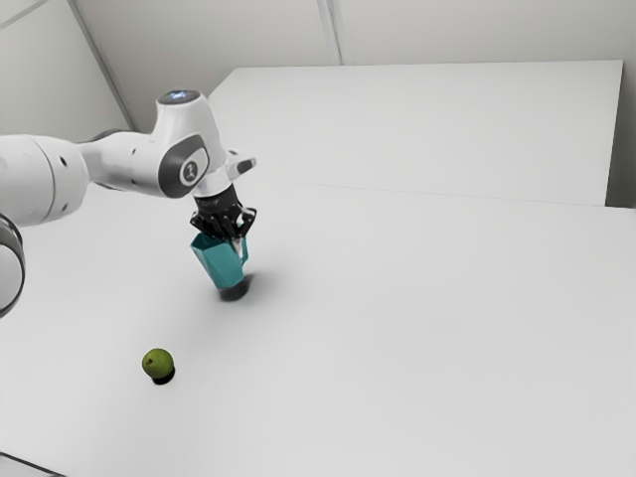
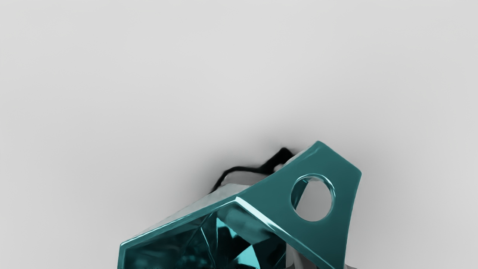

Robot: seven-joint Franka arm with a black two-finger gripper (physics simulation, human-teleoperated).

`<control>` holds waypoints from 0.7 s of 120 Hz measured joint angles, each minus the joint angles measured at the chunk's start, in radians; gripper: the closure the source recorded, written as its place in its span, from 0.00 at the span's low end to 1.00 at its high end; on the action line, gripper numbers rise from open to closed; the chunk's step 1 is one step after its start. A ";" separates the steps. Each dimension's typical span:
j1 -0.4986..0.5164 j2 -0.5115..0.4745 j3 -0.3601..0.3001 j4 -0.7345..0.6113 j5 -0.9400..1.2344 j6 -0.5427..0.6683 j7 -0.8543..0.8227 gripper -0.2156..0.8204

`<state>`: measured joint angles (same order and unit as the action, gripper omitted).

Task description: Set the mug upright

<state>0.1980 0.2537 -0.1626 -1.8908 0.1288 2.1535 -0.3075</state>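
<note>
The mug (image 1: 219, 262) is above the tabletop (image 1: 397, 328), tilted, with its mouth toward the exterior view's left. The pincer (image 1: 238, 244) appears closed on its wall near the handle (image 2: 341, 179), open only as much as this wall needs. If it lets go at this slant, the mug could tip over; a weak hold could let it turn. The grip is partly hidden, and I cannot tell whether the base touches down.

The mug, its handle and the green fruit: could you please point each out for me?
Mug (image 1: 220, 261), exterior view: outer side wall.
Handle (image 2: 321, 239), wrist view: flat face beside its round hole.
Green fruit (image 1: 158, 363), exterior view: middle of its skin.
</note>
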 joint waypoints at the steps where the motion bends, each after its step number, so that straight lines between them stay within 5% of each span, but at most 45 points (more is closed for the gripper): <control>1: 0.000 0.000 0.000 -0.004 0.002 0.005 -0.004 0.97; 44: 0.000 0.017 0.000 -0.053 0.031 0.120 -0.117 0.97; 68: 0.000 0.006 -0.004 -0.055 0.026 0.128 -0.145 0.56; 84: -0.001 -0.026 -0.016 -0.055 0.036 0.117 -0.158 0.40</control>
<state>0.1970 0.2277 -0.1787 -1.9455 0.1646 2.2710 -0.4657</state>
